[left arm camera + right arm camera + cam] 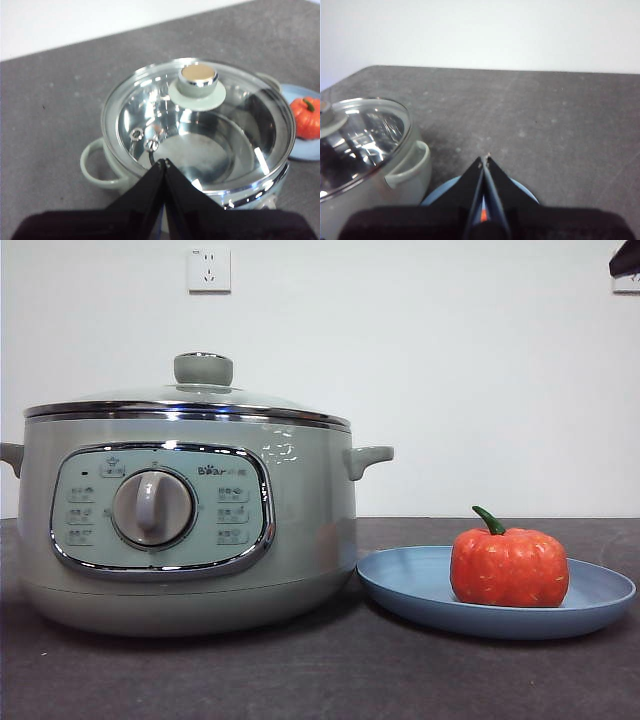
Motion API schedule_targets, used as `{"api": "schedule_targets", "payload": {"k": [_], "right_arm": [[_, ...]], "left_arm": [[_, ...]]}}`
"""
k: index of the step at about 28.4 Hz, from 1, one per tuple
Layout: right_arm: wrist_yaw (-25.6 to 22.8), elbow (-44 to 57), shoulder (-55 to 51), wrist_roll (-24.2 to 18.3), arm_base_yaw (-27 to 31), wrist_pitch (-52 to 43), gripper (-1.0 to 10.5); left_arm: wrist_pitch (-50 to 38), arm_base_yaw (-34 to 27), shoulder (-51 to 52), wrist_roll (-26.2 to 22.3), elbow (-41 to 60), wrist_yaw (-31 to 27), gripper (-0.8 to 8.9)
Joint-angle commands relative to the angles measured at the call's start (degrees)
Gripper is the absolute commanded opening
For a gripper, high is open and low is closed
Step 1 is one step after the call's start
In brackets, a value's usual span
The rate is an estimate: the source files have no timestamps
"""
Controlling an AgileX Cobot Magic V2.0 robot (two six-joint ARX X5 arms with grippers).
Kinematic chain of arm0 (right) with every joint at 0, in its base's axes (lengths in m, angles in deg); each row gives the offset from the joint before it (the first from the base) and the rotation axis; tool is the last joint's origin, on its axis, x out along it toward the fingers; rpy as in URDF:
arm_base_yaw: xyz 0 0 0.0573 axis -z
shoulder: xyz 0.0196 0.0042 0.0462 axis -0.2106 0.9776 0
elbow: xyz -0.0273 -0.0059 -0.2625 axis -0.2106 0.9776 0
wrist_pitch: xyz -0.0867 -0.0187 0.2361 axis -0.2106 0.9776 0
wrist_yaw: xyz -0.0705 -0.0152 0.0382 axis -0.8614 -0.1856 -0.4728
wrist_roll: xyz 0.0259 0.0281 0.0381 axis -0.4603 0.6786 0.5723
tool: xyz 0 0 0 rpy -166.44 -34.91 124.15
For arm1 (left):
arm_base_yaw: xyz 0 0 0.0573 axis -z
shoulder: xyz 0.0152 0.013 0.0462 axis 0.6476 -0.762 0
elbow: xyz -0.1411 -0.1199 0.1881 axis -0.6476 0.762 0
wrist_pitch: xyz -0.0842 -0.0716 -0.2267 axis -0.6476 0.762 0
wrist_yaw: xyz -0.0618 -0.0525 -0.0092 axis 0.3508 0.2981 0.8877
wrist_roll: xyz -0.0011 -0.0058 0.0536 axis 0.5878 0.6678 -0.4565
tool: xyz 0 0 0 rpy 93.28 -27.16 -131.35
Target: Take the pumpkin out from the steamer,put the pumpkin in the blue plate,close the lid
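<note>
The orange-red pumpkin (pixel 509 566) with a green stem sits on the blue plate (pixel 400 580), right of the steamer (pixel 300 520). The glass lid (pixel 180 398) with its pale-green knob (pixel 203 368) rests closed on the steamer. In the left wrist view my left gripper (pixel 164 162) is shut and empty above the lid (pixel 150 105), and the pumpkin (pixel 306 117) shows beside the pot. My right gripper (pixel 485 158) is shut and empty above the plate (pixel 440 192); a sliver of orange shows between its jaws. A black arm tip (pixel 625 258) shows at the top right corner.
A dark grey table (pixel 320 680) carries everything. A white wall with a power socket (pixel 208 270) stands behind. The steamer's right side handle sticks out toward the plate.
</note>
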Motion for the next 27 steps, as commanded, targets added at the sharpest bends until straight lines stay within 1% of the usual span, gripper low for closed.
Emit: {"api": "schedule_targets", "payload": {"k": [1,8,10,11,14,17,21,23,27], "right_arm": [[-0.22,0.33,-0.09,0.68,-0.02,0.7,-0.2],[-0.15,0.33,-0.09,0.68,-0.02,2.73,-0.2],[-0.22,0.33,-0.09,0.68,-0.02,3.37,-0.2],[-0.17,0.33,-0.11,0.68,0.0,3.76,-0.2],[-0.15,0.33,-0.09,0.68,-0.02,4.33,-0.2],[-0.17,0.33,-0.09,0.68,-0.02,4.76,-0.2],[-0.15,0.33,-0.09,0.68,-0.02,4.81,-0.2],[-0.15,0.33,-0.09,0.68,-0.02,4.81,-0.2],[-0.15,0.33,-0.09,0.68,-0.02,4.81,-0.2]], "left_arm": [[0.59,-0.11,0.11,0.61,0.26,-0.02,-0.03],[1.01,-0.07,0.11,0.55,0.28,0.0,-0.03],[1.66,-0.37,1.84,-2.58,0.28,-0.55,-0.03],[2.45,-1.2,3.61,-3.41,0.28,-0.66,-0.03],[2.21,-5.27,9.25,-4.2,0.61,2.69,-0.03],[-1.77,-11.56,15.28,-4.39,2.67,7.32,-0.03],[-9.22,-20.0,22.12,-5.75,9.99,7.67,-0.03],[-12.13,-23.19,24.44,-5.73,14.47,8.0,-0.03],[-16.02,-27.28,26.64,-5.75,23.39,8.85,-0.03]]}}
